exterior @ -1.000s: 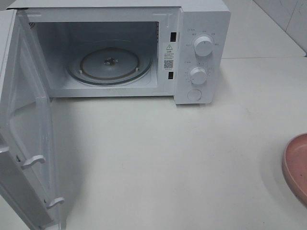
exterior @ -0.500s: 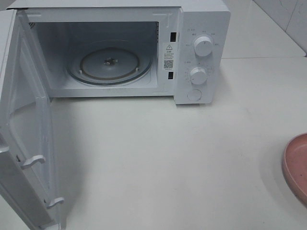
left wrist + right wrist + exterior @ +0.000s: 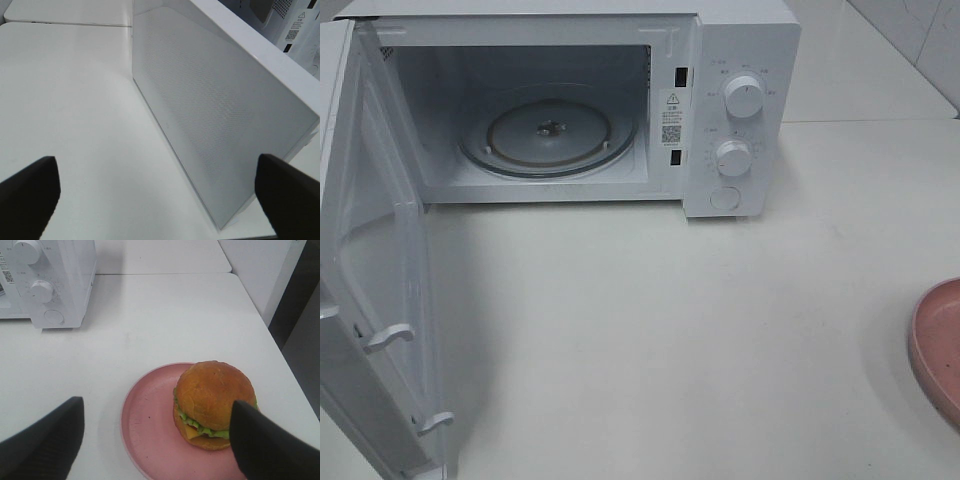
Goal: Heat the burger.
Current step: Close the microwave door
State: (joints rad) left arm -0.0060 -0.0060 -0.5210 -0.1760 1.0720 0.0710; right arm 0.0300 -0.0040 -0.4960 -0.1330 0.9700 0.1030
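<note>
- Right wrist view, closest in, shows the right hand (image 3: 155, 440) with its two dark fingers (image 3: 45, 442) wide apart, low over the burger (image 3: 215, 402). One finger is in front of the burger's side, but the hand does not look clamped on it yet.
- The burger sits on a pink plate (image 3: 150, 425) on the white worktop (image 3: 150, 320).
- Left wrist view shows the left hand (image 3: 155, 195) with fingers apart too, holding nothing, just beside the open microwave door (image 3: 215, 125).
- High view shows the same bit of the plate's edge (image 3: 932, 345) as half a second ago, but no burger and no hands; only the wrist views show those.
- Farther back, the microwave (image 3: 740, 110) stands open, with its glass tray (image 3: 548, 135) bare.
- So the burger is not inside yet. Grabbing it looks like the next job.
</note>
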